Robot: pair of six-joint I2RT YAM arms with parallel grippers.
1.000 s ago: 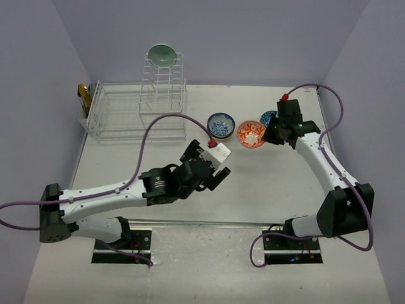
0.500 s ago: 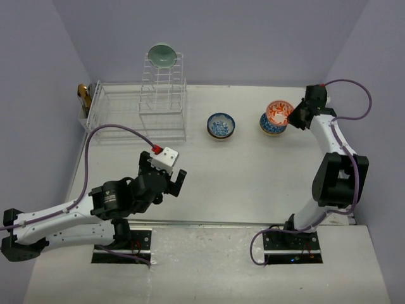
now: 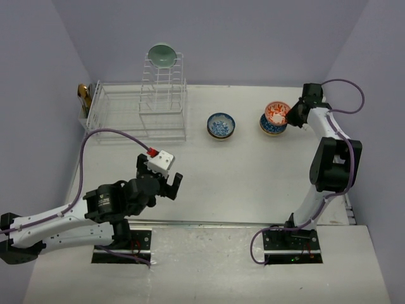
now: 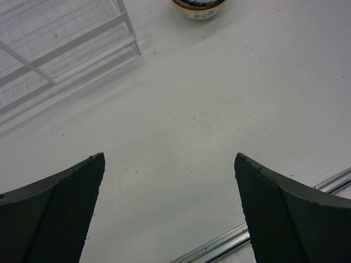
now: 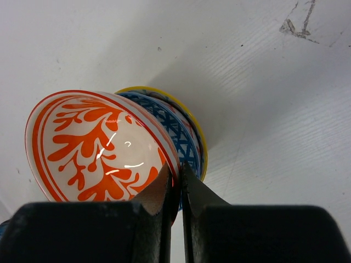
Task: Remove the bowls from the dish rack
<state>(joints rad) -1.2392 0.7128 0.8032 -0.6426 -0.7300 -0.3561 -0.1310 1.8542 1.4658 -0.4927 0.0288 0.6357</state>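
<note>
A white table point(image 3: 253, 177) carries the dish rack point(image 3: 120, 117) at its far left, and a green bowl point(image 3: 162, 55) is perched on top of the rack's tower. The left gripper point(image 3: 166, 183) hovers over the table's near side, jaws wide apart and holding nothing. At far right, the right gripper point(image 5: 175, 178) is clamped on the rim of an orange bowl point(image 5: 98, 148), which tilts against a lattice bowl point(image 5: 184, 134). A blue bowl point(image 3: 221, 125) sits stacked in another bowl mid-table.
</note>
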